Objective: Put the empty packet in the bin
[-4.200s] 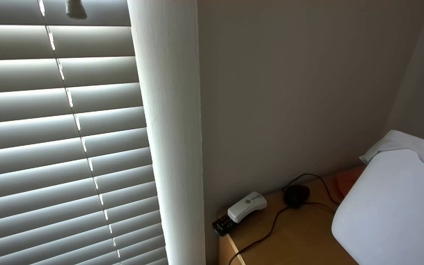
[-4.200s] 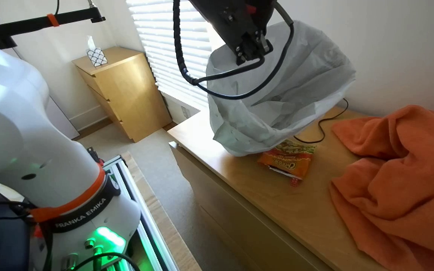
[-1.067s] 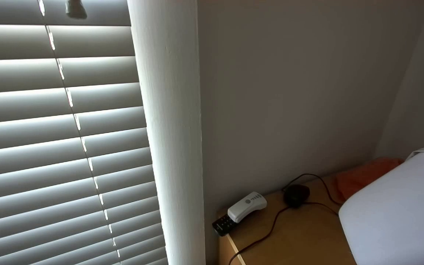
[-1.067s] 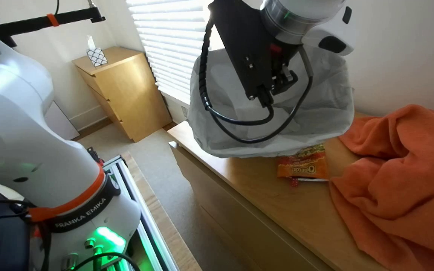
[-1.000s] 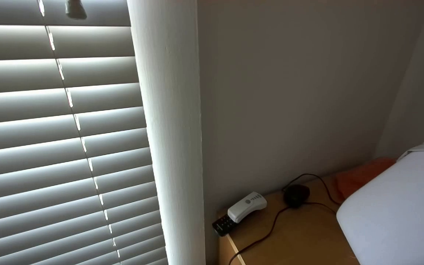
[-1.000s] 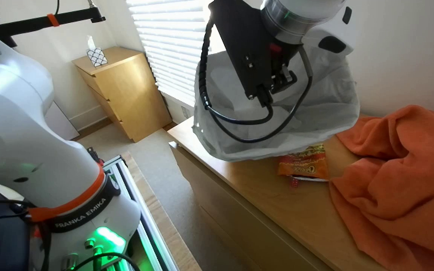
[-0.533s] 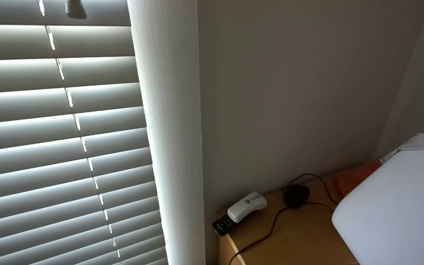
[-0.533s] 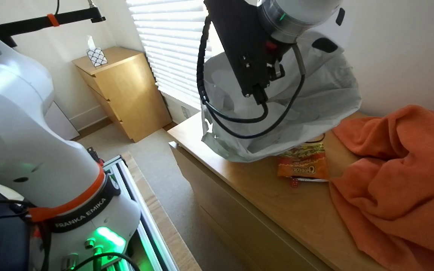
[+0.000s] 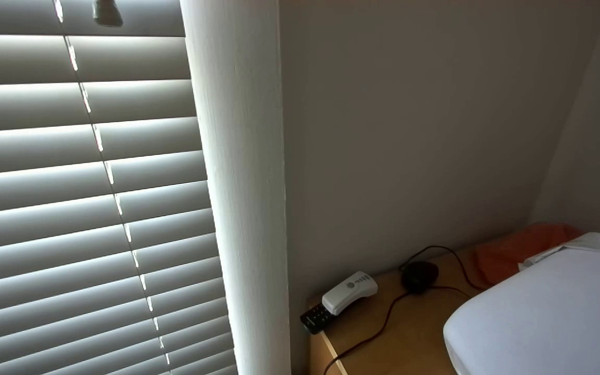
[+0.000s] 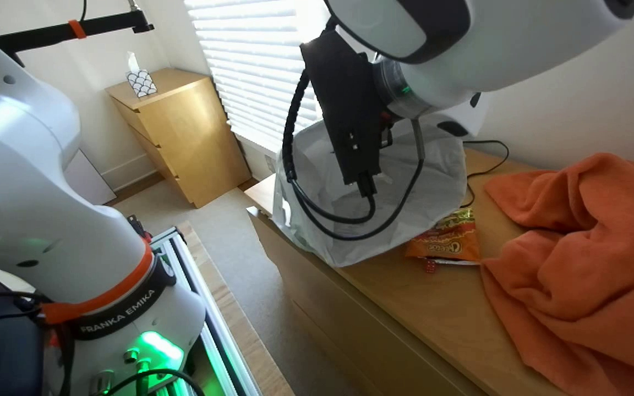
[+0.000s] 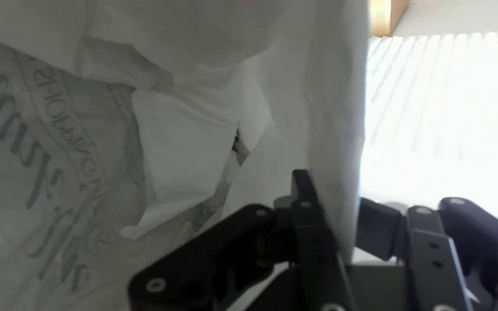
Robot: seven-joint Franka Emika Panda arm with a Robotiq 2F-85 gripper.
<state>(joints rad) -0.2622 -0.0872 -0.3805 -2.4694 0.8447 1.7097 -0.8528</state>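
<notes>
Packet (image 10: 444, 236): not binned. Lies on the dresser top (image 10: 432, 308), low and to picture-right of the pincer (image 11: 337, 203), near it but not in its grip. Upper part hidden behind the edge of the liner (image 10: 438, 181); touching it or not, can't tell. Really empty or not, can't tell either.

Bin (image 9: 534, 317): right at the pincer, tilted, not upright. Whether its base rests on the dresser, can't tell. Inside the liner, wrist view shows folds and printed lettering, plus a small dark bit ahead of the pincer, too small to identify.

Pincer: looks clamped on the bin's wall, liner included, one finger inside and one outside. Nothing else seen between the fingers.

Further from the pincer: small red thing (image 10: 430, 267) at the packet's lower edge; orange cloth (image 10: 592, 264) beyond the packet, close beside its far corner.

Progress, my judgement: bin is in hand, main job undone. Left: settle the bin mouth-up, let go, pick the packet, carry it over the mouth, drop it. Scooping with the tilted bin might be the plan instead; can't confirm. Risk: overhanging liner could push the packet away or slip off the rim.
</notes>
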